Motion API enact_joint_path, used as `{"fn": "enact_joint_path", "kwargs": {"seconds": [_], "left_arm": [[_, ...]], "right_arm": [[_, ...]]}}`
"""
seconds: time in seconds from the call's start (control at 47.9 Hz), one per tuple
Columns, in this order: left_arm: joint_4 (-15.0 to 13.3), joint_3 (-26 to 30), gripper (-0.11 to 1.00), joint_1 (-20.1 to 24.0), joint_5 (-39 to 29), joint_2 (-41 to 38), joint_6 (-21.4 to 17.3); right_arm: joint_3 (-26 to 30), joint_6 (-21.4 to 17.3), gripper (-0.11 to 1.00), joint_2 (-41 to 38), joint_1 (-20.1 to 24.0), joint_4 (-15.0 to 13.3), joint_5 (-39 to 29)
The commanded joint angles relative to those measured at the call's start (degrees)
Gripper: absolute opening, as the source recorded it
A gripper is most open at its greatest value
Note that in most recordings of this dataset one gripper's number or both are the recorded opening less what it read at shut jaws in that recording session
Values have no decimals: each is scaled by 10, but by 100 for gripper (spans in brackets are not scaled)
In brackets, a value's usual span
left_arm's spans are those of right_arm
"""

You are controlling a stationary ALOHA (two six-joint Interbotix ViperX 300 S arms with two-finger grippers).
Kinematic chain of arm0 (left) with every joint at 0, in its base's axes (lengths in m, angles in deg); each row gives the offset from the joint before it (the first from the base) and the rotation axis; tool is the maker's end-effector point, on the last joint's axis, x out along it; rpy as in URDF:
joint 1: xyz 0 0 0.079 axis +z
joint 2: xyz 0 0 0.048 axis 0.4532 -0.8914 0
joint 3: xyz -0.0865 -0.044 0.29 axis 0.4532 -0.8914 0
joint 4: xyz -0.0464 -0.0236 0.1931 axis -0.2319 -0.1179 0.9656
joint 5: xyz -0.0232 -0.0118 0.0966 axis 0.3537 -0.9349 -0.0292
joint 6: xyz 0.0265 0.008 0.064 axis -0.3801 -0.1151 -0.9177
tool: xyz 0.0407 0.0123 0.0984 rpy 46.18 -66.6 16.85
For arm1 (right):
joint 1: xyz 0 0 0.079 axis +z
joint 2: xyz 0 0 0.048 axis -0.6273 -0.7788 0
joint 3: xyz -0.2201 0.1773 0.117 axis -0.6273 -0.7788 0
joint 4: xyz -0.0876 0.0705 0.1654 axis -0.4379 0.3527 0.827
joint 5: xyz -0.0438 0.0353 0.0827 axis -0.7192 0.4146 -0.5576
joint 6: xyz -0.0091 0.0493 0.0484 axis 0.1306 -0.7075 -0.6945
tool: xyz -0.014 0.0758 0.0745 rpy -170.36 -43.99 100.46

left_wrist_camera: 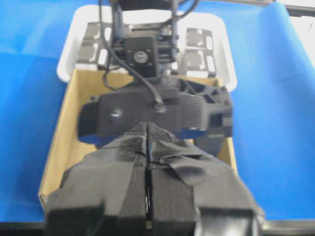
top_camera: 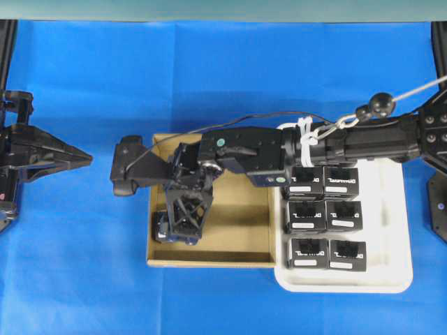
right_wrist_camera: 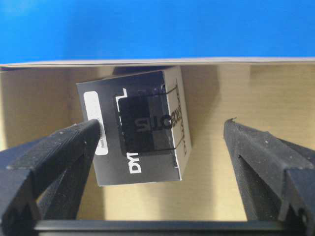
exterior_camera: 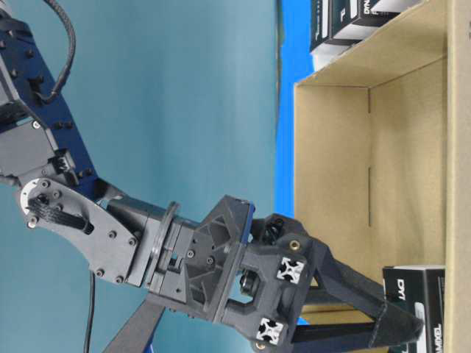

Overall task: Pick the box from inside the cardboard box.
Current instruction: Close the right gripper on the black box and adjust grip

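Observation:
The cardboard box (top_camera: 237, 223) lies in the middle of the blue table. One black box (top_camera: 161, 227) with white lettering sits in its near-left corner. My right gripper (top_camera: 179, 234) reaches across into the carton and is open around this box. In the right wrist view the box (right_wrist_camera: 135, 132) stands between the fingers. The left finger (right_wrist_camera: 74, 147) touches its side, and the right finger (right_wrist_camera: 256, 157) stands well apart. The table-level view shows the gripper (exterior_camera: 401, 323) low against the box (exterior_camera: 430, 294). My left gripper (top_camera: 87, 158) is shut and empty, left of the carton.
A white tray (top_camera: 349, 285) touches the carton's right wall and holds several identical black boxes (top_camera: 325, 220). The right arm (top_camera: 349, 139) lies over the tray's far row. The carton's walls (exterior_camera: 338, 184) surround the right gripper.

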Motion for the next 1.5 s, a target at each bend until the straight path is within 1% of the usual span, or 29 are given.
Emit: {"fn": "enact_joint_path", "kwargs": {"seconds": [0.0, 0.375, 0.626, 0.709, 0.918, 1.064, 1.189, 1.335, 1.481], "left_arm": [[2, 6, -7, -1, 3, -4, -1], [2, 6, -7, -2, 3, -4, 0], [2, 7, -7, -2, 3, -1, 0], [2, 7, -7, -2, 3, 2, 0], [2, 6, -7, -3, 3, 4, -2], [2, 6, -7, -3, 3, 4, -2], [2, 6, -7, -3, 3, 4, -2], [2, 6, -7, -2, 3, 4, -2], [2, 6, -7, -2, 1, 4, -3]], "right_arm": [[-9, 3, 100, -2, -11, -5, 5], [-11, 2, 100, -1, -13, -5, 18], [-5, 0, 100, 12, -2, -1, 18], [-3, 1, 100, 18, 2, -1, 12], [13, 9, 100, 16, 15, -4, -28], [29, 11, 100, 9, 18, -5, -35], [43, 37, 100, 4, 25, -12, -40], [54, 71, 100, -4, 30, -36, -64], [54, 86, 100, -9, 31, -41, -71]]}}
